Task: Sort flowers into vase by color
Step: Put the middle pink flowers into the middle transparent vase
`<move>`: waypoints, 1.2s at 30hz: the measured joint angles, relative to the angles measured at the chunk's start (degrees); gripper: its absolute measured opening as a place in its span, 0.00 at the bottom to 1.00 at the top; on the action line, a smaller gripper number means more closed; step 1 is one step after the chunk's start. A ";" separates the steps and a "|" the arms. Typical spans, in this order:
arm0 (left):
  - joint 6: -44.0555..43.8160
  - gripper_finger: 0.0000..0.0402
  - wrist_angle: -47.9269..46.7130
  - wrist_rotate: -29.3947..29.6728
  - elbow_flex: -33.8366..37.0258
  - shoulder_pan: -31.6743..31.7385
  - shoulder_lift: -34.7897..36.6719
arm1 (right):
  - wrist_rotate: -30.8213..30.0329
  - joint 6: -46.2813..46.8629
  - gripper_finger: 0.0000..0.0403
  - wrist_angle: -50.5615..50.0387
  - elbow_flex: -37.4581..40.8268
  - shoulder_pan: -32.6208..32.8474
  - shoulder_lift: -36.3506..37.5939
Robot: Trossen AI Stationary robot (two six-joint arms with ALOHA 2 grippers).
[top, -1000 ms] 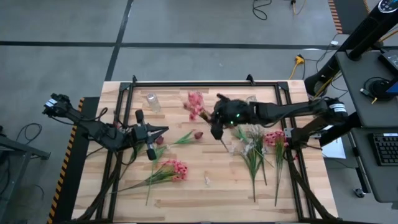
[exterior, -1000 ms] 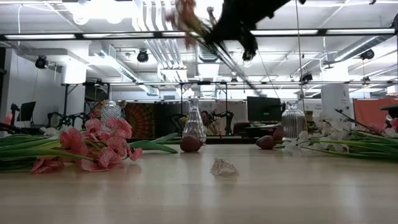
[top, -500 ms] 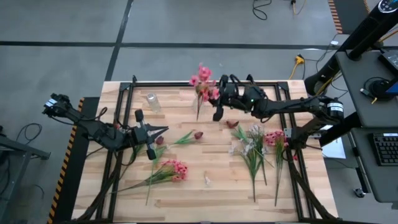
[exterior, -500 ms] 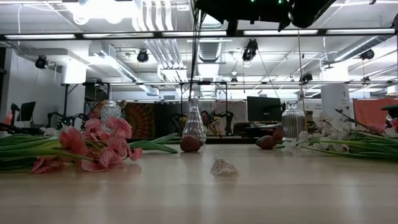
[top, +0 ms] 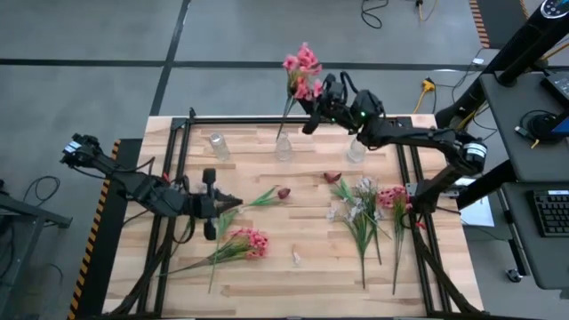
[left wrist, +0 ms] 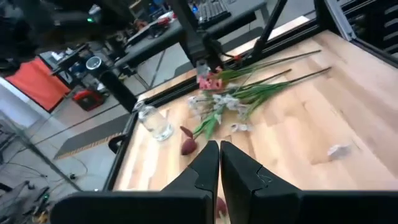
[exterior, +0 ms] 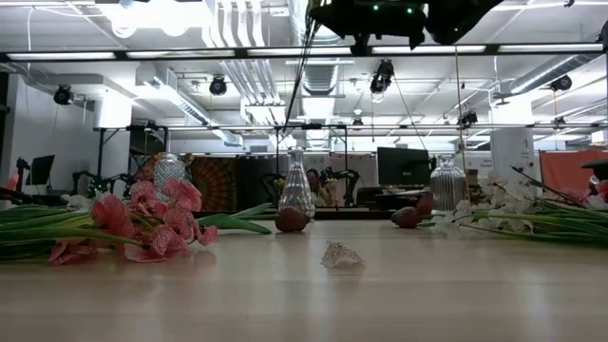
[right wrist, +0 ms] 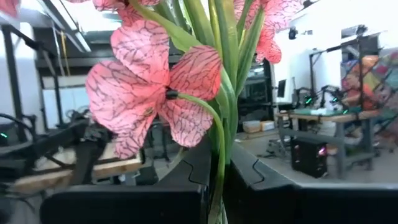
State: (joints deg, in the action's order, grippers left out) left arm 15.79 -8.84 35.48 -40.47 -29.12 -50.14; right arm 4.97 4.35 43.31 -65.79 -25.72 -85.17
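Pink flowers [top: 302, 71] hang high above the counter's [top: 267, 276] far edge, stem clamped in the right gripper's [top: 313, 118] jaws over the middle vase [top: 284, 148]. Next, the stem tip must be lowered into its neck. Left gripper [top: 211, 203], jaws together, waits near the counter's left side.

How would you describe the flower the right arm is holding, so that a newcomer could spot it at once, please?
Look to the far edge of the light wooden table, above the three small clear glass vases. There the right gripper is shut on a pink clustered bloom with a long green stem. It alone hangs in the air; every other flower lies flat.
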 joint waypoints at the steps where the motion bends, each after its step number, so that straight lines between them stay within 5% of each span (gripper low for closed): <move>1: -0.31 0.00 0.00 0.02 0.00 0.00 0.08 | 0.00 -0.49 0.03 -1.23 -0.74 -0.20 -0.49; 36: -1.12 0.00 -0.02 4.48 0.00 0.37 0.40 | -0.21 -5.87 0.03 -10.14 -5.17 -1.46 -4.73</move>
State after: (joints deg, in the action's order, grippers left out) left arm 14.67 -8.86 39.97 -40.47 -28.76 -49.74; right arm 4.76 -1.52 33.17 -70.96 -27.18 -89.91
